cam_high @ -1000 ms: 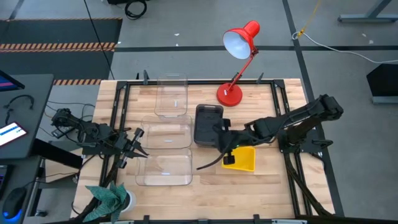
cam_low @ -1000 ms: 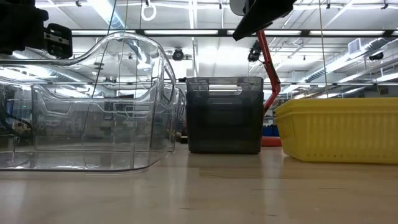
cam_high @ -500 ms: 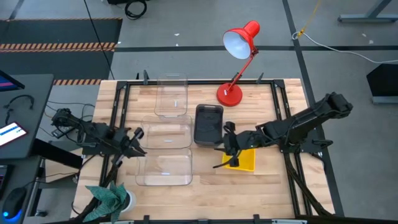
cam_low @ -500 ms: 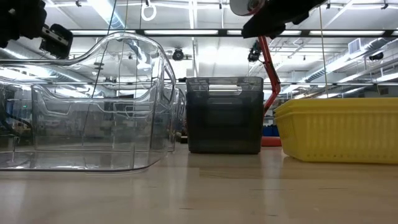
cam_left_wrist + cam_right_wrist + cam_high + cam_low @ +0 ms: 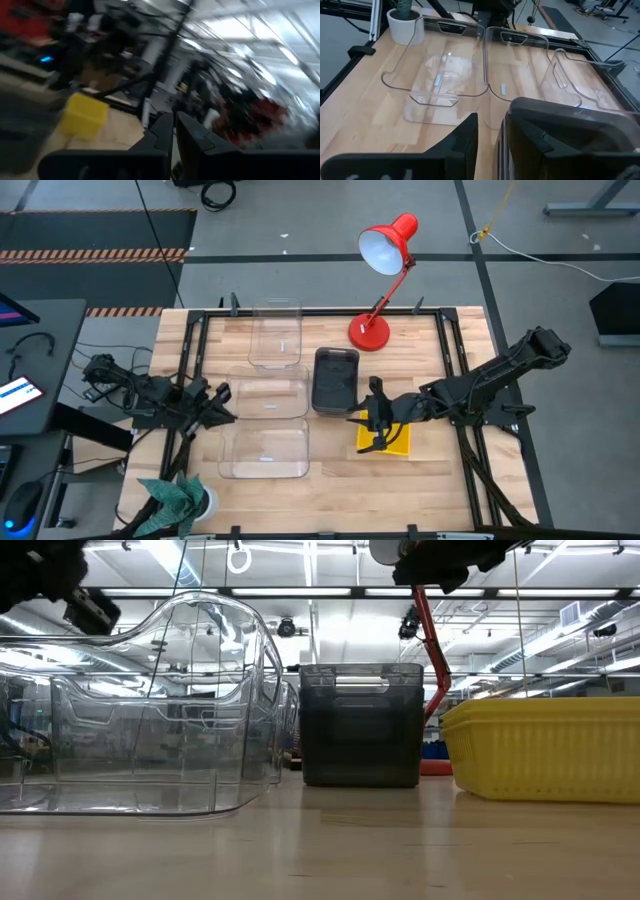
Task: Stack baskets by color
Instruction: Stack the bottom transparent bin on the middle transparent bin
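Your right gripper [image 5: 377, 428] hangs empty, fingers parted, over the yellow basket [image 5: 396, 436] beside the dark grey basket [image 5: 335, 379]. Your left gripper [image 5: 217, 406], nearly pinched together and empty, sits at the table's [image 5: 430, 470] left edge beside the clear baskets [image 5: 265, 450].

High view: slanting down over the whole table [image 5: 330, 465]. Low view: tabletop level, in front of the dark grey basket [image 5: 361, 725], facing the room. Right wrist view: close over that basket, toward 3 clear baskets [image 5: 445, 65]. Left wrist view: blurred. High and low share the red lamp [image 5: 385, 250].
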